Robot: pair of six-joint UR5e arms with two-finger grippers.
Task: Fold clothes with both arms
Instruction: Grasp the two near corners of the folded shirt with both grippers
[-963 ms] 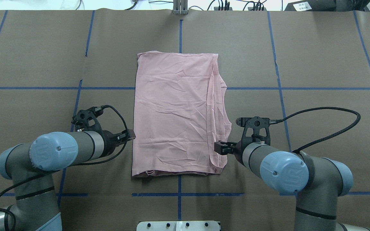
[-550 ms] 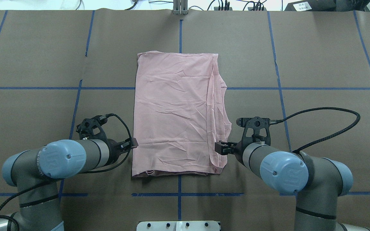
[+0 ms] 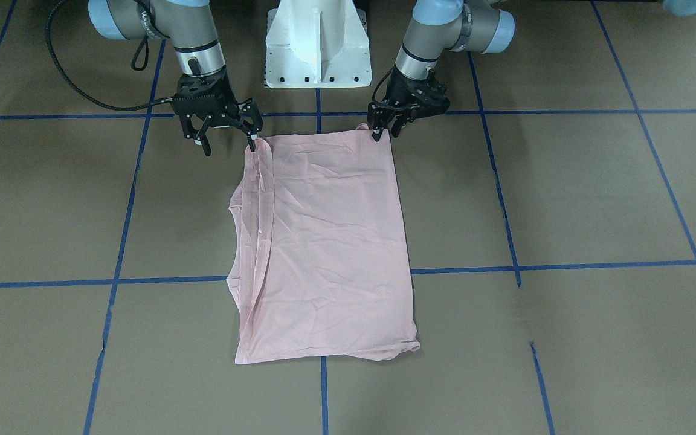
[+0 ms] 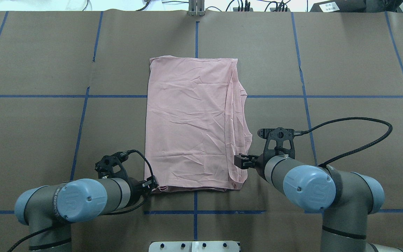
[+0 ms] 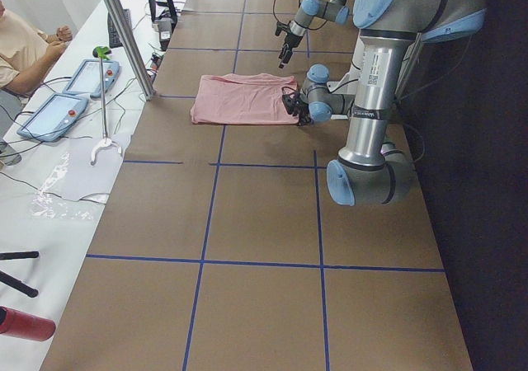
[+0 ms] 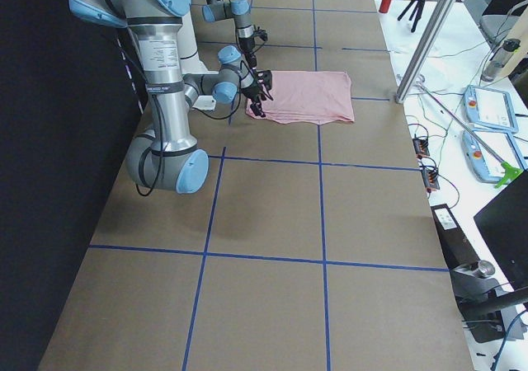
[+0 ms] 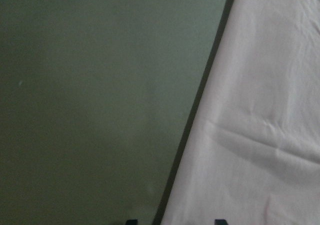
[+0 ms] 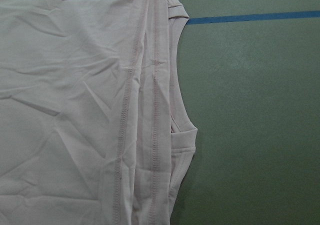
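The pale pink T-shirt lies folded in a tall rectangle on the brown table, plain side up, with seamed layers stacked along its right side. My left gripper is at the shirt's near-left corner, low and open. In the left wrist view the shirt's edge runs between the two fingertips. My right gripper is open wide beside the near-right edge, with one fingertip at the fabric. In the overhead view the right gripper sits just off the shirt's right side.
The white pedestal base stands behind the shirt's near edge. Blue tape lines grid the table. Beyond the far edge a person sits by tablets and a metal pole.
My left arm has slid back toward the robot along the shirt's left edge, from mid-edge to the near-left corner. The right arm has stayed put.
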